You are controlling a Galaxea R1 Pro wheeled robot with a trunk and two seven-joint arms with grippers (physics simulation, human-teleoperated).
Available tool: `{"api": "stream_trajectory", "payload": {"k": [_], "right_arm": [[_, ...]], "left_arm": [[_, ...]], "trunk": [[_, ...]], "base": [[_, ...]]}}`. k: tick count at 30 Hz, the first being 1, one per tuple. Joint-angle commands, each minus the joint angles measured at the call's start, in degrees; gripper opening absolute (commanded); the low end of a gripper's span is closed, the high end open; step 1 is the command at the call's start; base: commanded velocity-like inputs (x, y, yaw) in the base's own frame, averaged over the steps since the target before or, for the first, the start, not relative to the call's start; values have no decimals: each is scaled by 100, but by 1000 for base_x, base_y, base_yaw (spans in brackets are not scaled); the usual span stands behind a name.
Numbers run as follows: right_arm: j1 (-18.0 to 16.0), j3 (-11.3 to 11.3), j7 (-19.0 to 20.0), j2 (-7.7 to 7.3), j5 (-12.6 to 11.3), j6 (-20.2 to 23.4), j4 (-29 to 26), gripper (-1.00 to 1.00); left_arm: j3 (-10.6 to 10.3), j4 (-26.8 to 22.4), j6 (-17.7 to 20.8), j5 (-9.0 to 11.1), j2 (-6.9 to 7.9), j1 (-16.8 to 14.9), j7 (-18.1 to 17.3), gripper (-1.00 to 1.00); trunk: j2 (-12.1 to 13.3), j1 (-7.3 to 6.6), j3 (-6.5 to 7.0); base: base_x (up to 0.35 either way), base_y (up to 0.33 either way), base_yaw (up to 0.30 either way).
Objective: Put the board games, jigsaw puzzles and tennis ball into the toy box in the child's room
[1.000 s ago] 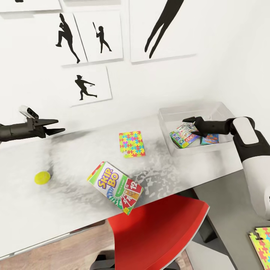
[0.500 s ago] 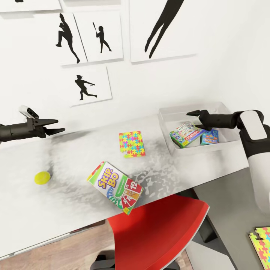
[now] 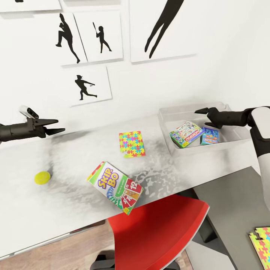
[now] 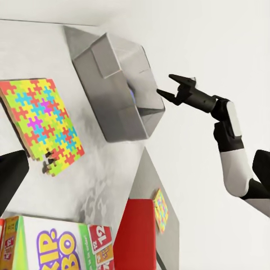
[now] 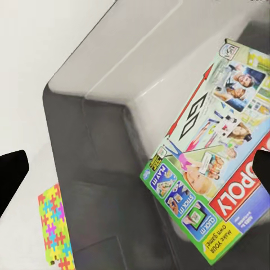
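Observation:
On the table (image 3: 75, 150), the toy box (image 3: 210, 148) at the right end holds two board games: a green-edged white-and-red one (image 3: 186, 133) and a smaller blue one (image 3: 210, 137). My right gripper (image 3: 201, 117) hovers open just above them, holding nothing. The white-and-red game (image 5: 219, 191) lies tilted below its fingertips (image 5: 11, 175). The SKIP-BO box (image 3: 116, 187) lies near the table's front edge. One jigsaw puzzle (image 3: 132, 143) lies mid-table. The tennis ball (image 3: 42, 177) rests at the left. My left gripper (image 3: 61, 125) hangs open and empty above the table's left part.
A red chair (image 3: 157, 232) is tucked under the table's front edge below the SKIP-BO box. A second jigsaw puzzle (image 3: 262, 242) lies on the lower dark grey cabinet (image 3: 228, 210) at the right. The wall with black silhouette prints (image 3: 86, 88) stands right behind the table.
My right gripper has drawn back to the right and slightly up, away from the white-and-red game, which lies as before in the toy box. The left arm has not moved.

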Motion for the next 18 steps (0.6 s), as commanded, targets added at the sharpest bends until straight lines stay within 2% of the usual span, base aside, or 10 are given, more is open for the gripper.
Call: {"api": "stream_trajectory", "payload": {"k": [1,18], "right_arm": [[-6,17,-59,-5,-61,5,-5,100],[-8,87,-330,106,-69,5,138,100]], "left_arm": [[-24,4,61,-1,5,-9,-38,100],[-24,6,61,-2,0,-7,-38,100]], "trunk": [[-10,3,-9],[-10,3,-9]], "base": [[0,0,0],[0,0,0]]}}
